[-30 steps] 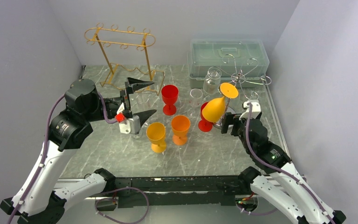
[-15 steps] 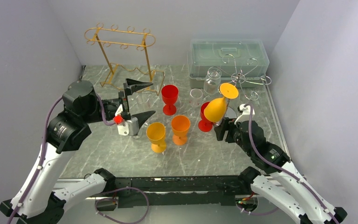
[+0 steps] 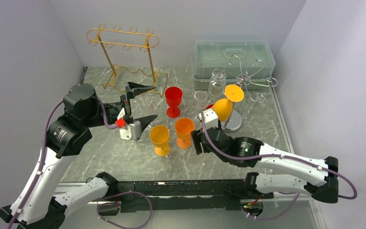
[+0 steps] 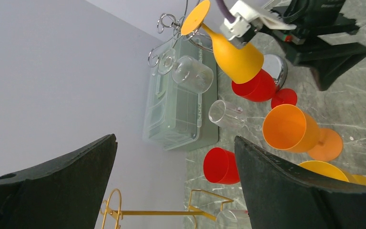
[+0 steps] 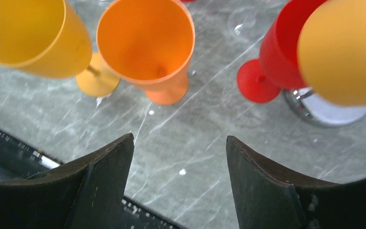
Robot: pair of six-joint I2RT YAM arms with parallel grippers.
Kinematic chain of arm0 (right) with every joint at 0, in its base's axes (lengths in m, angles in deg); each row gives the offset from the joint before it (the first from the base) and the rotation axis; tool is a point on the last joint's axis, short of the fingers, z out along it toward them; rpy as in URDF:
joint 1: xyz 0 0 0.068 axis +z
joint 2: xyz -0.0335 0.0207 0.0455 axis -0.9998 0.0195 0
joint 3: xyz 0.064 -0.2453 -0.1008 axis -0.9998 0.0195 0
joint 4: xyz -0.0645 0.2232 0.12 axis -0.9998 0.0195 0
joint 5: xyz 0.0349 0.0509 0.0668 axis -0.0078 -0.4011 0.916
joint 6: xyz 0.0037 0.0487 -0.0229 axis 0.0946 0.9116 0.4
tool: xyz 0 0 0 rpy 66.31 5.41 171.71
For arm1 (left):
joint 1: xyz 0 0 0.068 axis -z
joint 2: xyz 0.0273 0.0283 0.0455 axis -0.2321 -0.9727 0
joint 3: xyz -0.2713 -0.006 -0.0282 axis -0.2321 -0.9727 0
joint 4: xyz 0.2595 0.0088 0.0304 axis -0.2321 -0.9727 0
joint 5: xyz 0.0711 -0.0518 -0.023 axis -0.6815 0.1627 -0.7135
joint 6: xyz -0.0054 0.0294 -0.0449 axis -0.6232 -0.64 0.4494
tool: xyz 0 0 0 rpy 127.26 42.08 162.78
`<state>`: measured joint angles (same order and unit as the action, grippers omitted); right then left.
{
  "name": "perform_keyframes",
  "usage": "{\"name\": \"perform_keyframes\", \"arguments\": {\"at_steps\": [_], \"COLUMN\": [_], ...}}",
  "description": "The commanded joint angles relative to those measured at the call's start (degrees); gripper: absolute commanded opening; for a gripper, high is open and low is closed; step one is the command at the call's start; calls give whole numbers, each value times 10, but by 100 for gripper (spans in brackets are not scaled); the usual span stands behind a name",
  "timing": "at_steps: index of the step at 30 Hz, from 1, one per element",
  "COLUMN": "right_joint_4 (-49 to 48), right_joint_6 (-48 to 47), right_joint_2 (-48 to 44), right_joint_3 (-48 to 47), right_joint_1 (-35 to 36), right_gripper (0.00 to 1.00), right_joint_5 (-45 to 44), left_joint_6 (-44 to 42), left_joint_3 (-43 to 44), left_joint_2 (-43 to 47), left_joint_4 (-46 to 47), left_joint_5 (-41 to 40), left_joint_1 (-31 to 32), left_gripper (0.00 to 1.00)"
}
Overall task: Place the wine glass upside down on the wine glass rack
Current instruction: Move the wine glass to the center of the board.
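— Where was the open room?
— My right tool (image 5: 179,143) hovered low over bare desk (image 5: 209,157), jaws spread with nothing between them. The near-edge rail (image 5: 9,152) lay just behind. The yellow cup (image 5: 28,33) and orange cup (image 5: 145,40) crowded ahead-left, the red cup (image 5: 281,57) ahead-right.
— And the wine glass?
— The wine glass (image 3: 221,109) hung tilted, bowl down, on the wine glass rack (image 3: 244,78), beyond my right tool and to its right, not touching. My left tool (image 3: 145,102) gaped wide and empty, well apart.
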<state>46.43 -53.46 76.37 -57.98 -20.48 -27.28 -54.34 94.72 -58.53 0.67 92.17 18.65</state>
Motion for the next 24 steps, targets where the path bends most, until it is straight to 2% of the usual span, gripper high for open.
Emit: {"name": "perform_keyframes", "arguments": {"at_steps": [1,12,24], "right_joint_4": [-47,-51,-100], "right_joint_6": [-69,-107,-137], "right_joint_2": [28,125,171], "right_joint_3": [-61,-124,-111], "right_joint_1": [-7,-126,-175], "right_gripper": [74,64,59], "right_joint_5": [-94,-11,35], "left_joint_6": [18,20,22], "left_joint_3": [-4,-17,-18], "left_joint_2": [14,40,35], "left_joint_4": [-10,-15,-4], "left_joint_5": [-7,-17,-18], "left_joint_1": [2,2,1], "left_gripper": [99,99,99]}}
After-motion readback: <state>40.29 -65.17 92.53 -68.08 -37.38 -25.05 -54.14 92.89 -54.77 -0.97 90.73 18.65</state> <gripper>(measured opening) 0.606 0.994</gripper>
